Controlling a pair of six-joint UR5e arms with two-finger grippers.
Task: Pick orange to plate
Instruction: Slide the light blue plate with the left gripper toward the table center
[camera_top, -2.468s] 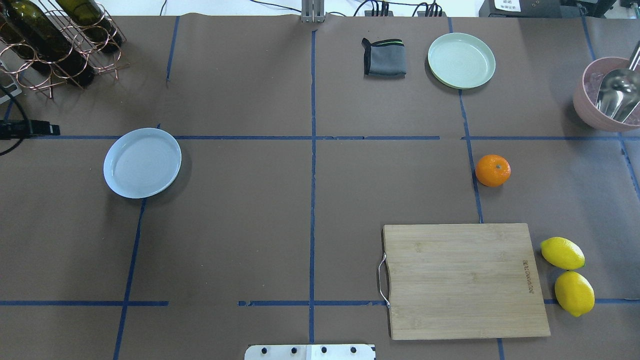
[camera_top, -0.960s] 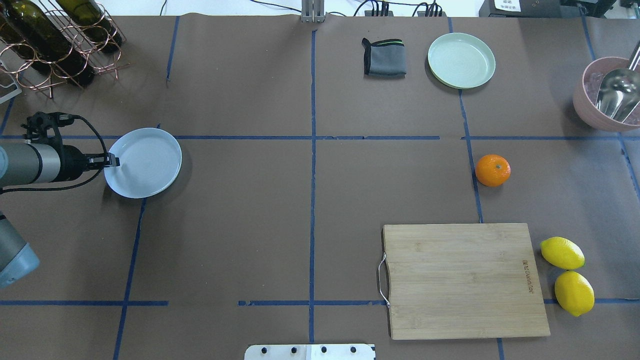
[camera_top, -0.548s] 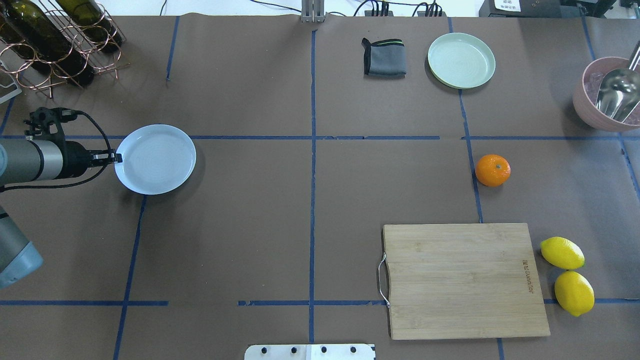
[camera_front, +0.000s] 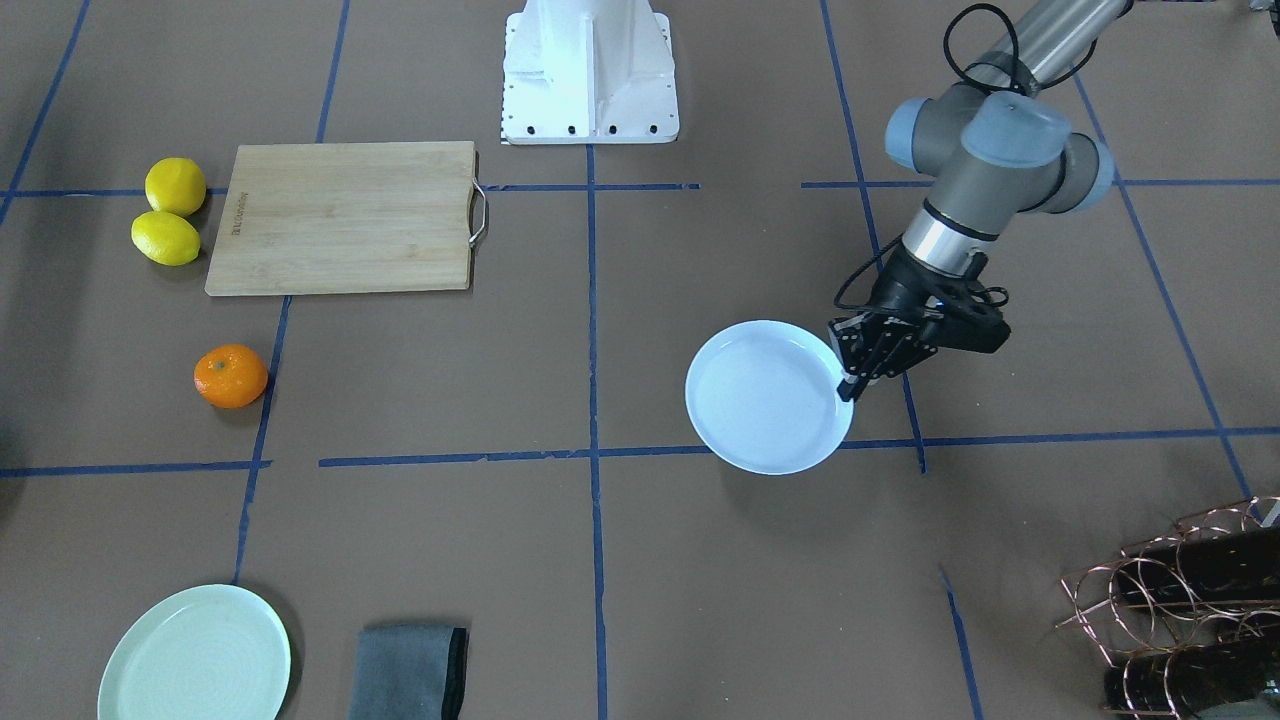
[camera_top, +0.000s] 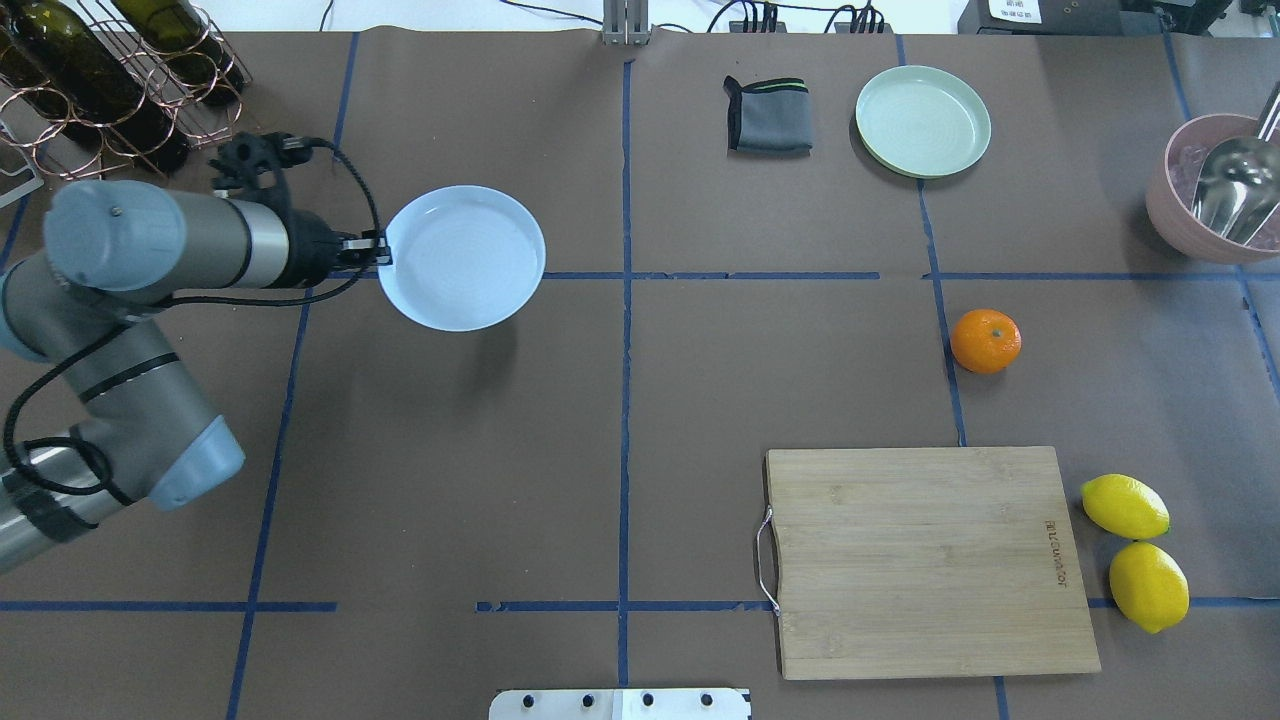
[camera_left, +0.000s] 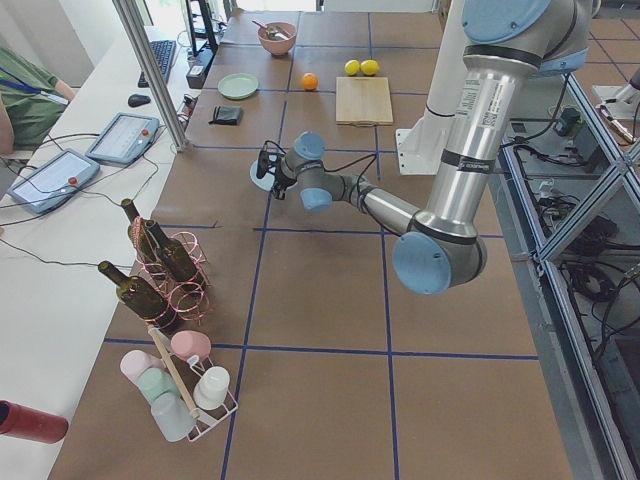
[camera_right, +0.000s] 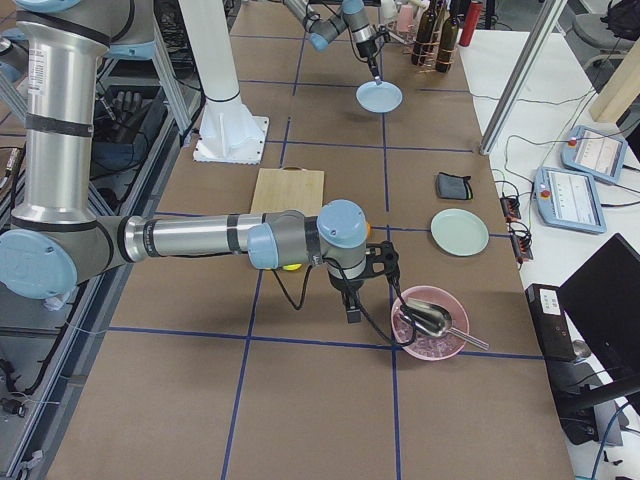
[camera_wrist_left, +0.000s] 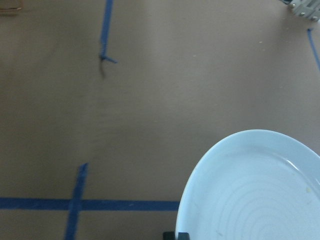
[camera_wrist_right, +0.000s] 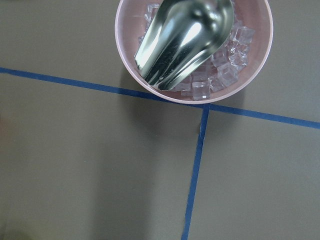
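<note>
The orange (camera_top: 986, 341) (camera_front: 231, 376) sits alone on the brown table, right of centre in the overhead view. The pale bluish-white plate (camera_top: 462, 258) (camera_front: 768, 397) hangs a little above the table left of centre. My left gripper (camera_top: 383, 258) (camera_front: 848, 385) is shut on the plate's left rim. The left wrist view shows the plate (camera_wrist_left: 260, 190) from close up, with nothing in it. My right gripper (camera_right: 355, 312) shows only in the exterior right view, low beside the pink bowl, and I cannot tell whether it is open or shut.
A bamboo cutting board (camera_top: 930, 560) lies near the front right, with two lemons (camera_top: 1125, 506) beside it. A pale green plate (camera_top: 922, 121) and a grey cloth (camera_top: 768, 115) are at the back. A pink bowl (camera_top: 1205, 200) with ice and a scoop stands far right, and a wine rack (camera_top: 110, 80) stands back left.
My left arm came in from the left, shut on the plate's rim, and carried the plate to the right and slightly toward the back. The orange has not moved.
</note>
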